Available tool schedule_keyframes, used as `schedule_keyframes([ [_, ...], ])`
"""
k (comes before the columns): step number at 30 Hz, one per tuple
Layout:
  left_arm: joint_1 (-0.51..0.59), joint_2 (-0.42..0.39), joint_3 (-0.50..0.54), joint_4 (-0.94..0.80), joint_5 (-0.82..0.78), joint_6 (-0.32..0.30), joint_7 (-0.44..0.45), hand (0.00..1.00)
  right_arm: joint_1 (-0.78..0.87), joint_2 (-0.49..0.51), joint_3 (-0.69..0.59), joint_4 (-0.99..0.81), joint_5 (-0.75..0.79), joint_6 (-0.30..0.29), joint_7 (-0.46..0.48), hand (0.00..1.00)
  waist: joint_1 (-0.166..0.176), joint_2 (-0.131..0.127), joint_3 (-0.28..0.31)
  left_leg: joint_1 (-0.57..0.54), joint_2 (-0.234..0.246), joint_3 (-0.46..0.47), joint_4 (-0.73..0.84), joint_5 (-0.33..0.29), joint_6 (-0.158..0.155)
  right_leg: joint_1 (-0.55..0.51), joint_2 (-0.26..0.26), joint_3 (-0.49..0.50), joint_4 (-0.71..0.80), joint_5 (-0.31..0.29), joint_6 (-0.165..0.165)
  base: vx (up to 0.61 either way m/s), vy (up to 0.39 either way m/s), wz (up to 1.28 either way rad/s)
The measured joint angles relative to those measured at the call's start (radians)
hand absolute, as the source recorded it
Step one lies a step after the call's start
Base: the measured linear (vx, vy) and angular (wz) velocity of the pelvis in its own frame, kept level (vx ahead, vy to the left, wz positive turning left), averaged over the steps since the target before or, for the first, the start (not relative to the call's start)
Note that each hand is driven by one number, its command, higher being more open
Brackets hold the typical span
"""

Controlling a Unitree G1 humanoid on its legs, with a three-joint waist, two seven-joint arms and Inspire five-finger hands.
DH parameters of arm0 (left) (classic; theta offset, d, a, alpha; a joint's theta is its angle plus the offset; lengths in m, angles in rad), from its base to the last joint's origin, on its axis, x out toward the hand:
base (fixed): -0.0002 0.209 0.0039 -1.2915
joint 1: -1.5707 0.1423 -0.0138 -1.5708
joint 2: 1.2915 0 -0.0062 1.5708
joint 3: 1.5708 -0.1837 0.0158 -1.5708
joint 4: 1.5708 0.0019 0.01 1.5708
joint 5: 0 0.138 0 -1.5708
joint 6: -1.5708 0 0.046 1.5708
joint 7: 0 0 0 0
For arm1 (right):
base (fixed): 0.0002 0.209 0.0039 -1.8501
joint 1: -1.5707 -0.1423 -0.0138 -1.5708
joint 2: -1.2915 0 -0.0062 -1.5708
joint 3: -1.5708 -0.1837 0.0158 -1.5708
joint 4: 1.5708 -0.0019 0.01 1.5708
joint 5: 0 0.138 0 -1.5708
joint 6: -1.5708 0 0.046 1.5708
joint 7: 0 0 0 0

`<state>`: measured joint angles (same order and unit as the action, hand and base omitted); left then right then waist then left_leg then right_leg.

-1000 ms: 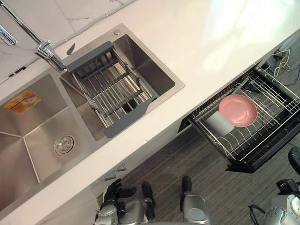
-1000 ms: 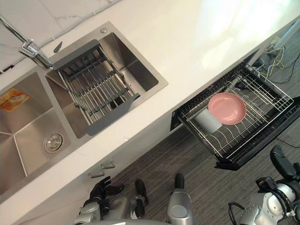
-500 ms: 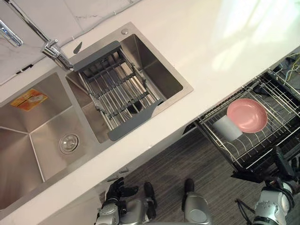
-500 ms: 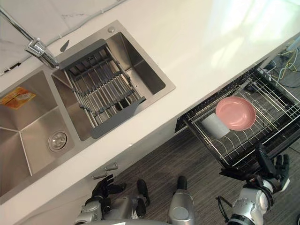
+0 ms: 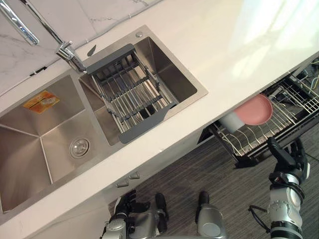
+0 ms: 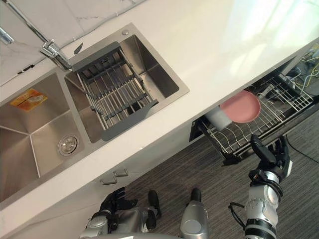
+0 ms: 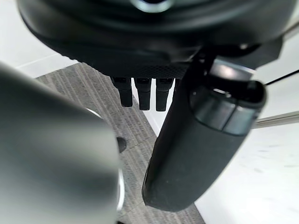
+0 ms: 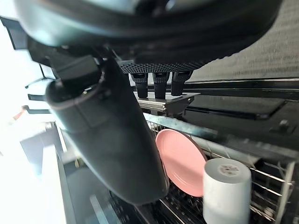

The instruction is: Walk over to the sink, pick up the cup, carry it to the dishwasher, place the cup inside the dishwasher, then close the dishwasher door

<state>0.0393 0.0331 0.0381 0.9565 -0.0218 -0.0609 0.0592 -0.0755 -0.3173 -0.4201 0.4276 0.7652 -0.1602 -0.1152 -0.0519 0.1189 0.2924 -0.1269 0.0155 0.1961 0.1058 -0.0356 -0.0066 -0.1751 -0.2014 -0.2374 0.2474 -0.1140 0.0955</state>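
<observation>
A white cup lies on its side in the dishwasher's wire rack, next to a pink plate; both sit partly under the counter's edge. My right hand is in front of the rack's dark front rail, open, fingers straight, holding nothing. The right wrist view looks past my right hand's fingers to the cup and the plate. My left hand hangs low by the cabinet front, fingers relaxed and empty.
A double steel sink fills the left, with a grey drainer rack across its right basin and a faucet behind. A white countertop runs to the right. Loose cables lie beyond the dishwasher.
The camera has shifted. My right hand has moved from the floor area to the rack's front rail. The rack, with cup and plate, now sits further in under the counter.
</observation>
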Motion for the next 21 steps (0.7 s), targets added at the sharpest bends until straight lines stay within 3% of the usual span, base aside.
schedule_keyframes([
  [11, 0.0, -0.002, -0.027, -0.008, 0.002, -0.018, -0.019, 0.9, -0.115, -0.044, 0.236, 0.001, -0.028, 0.005, 0.09, 0.9, 0.008, 0.033, 0.009, -0.052, -0.013, -0.061, -0.002, 0.047, 0.012, 0.019, 0.01, -0.05, -0.098, 0.084, -0.002, -0.06, 0.016, 0.13],
  [15, -0.001, -0.003, -0.028, -0.008, 0.004, -0.025, -0.022, 0.9, -0.151, -0.066, 0.318, 0.001, -0.124, 0.021, 0.134, 0.9, 0.009, 0.05, 0.02, -0.057, -0.016, -0.081, -0.026, 0.07, 0.01, 0.017, 0.012, -0.067, -0.108, 0.096, -0.007, -0.09, 0.012, 0.11],
  [21, -0.005, 0.005, -0.044, -0.009, 0.013, -0.035, -0.028, 0.9, -0.192, -0.104, 0.352, 0.064, -0.241, 0.034, 0.145, 0.9, 0.007, 0.055, 0.028, -0.064, -0.013, -0.099, -0.033, 0.086, 0.012, 0.017, 0.018, -0.083, -0.113, 0.103, -0.014, -0.02, -0.005, 0.08],
])
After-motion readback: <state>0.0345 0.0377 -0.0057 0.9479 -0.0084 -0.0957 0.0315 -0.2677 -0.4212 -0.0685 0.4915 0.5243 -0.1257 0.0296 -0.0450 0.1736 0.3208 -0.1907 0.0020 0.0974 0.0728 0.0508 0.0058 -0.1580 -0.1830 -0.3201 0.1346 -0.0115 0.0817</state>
